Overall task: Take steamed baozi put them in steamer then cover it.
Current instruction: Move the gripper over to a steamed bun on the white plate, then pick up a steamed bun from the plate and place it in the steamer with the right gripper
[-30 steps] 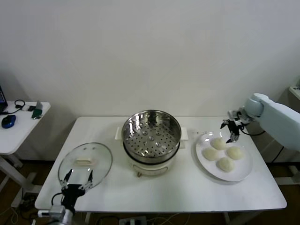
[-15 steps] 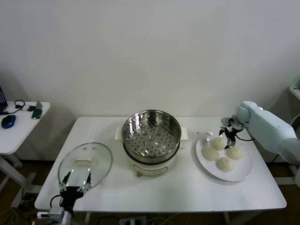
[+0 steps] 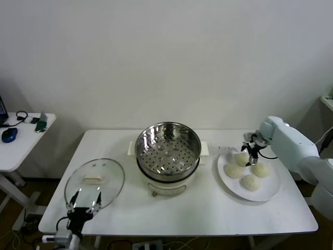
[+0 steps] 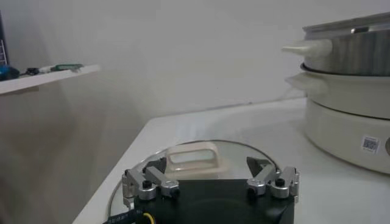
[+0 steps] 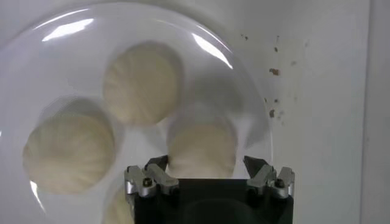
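Observation:
Four cream-white baozi lie on a white plate [image 3: 271, 188] at the right of the table. My right gripper [image 3: 251, 149] hovers open just above the back one [image 3: 241, 159]. In the right wrist view that baozi [image 5: 202, 148] sits between the spread fingers of the right gripper [image 5: 205, 165], and two more [image 5: 142, 82] [image 5: 68, 152] lie farther off. The steel steamer [image 3: 167, 150] stands empty at the table's middle on its white pot base. The glass cover [image 3: 94, 182] lies flat at the front left. My left gripper [image 3: 84, 200] is open and empty at the cover's near edge, facing its handle [image 4: 190, 159].
A side table [image 3: 23, 138] with a mouse and small items stands to the left. The wall runs behind the table. Small dark specks [image 5: 274, 72] mark the tabletop beside the plate. The steamer's side [image 4: 350, 58] shows in the left wrist view.
My right arm has lowered its gripper over the back baozi. The left gripper has stayed put.

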You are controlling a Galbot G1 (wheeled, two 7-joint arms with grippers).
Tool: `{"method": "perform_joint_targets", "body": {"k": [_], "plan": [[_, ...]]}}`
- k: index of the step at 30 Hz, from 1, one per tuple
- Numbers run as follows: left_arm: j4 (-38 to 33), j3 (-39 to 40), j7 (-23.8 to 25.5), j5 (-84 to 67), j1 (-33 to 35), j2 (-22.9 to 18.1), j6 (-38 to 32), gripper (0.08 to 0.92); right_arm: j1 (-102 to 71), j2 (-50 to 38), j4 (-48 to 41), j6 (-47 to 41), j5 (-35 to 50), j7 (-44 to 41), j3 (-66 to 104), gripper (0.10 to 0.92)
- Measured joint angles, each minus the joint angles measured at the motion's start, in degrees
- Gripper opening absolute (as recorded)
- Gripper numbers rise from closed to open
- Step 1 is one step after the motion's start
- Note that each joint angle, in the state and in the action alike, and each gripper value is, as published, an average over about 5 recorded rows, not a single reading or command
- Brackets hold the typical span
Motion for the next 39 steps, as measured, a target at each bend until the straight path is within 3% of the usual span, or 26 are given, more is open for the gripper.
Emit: {"method": "perform_joint_targets", "body": {"k": [16, 28, 39], "plan": [[0.1, 0.0, -0.1, -0.1, 0.2, 0.7, 0.2, 0.823, 4.4, -2.4, 4.4, 0.1, 4.0, -2.4, -5.2, 0.69], [-1.5, -1.0, -0.1, -0.6, 0.6, 1.8, 0.6, 0.823, 27.5, -6.1, 25.3, 2.6, 15.7, -4.9, -24.5, 0.689], [-2.1, -1.3, -0.1, -1.5, 0.7, 1.9, 0.3, 0.823, 44.9, -0.8, 45.3, 9.4, 19.8, -3.7, -34.6, 0.679]]}}
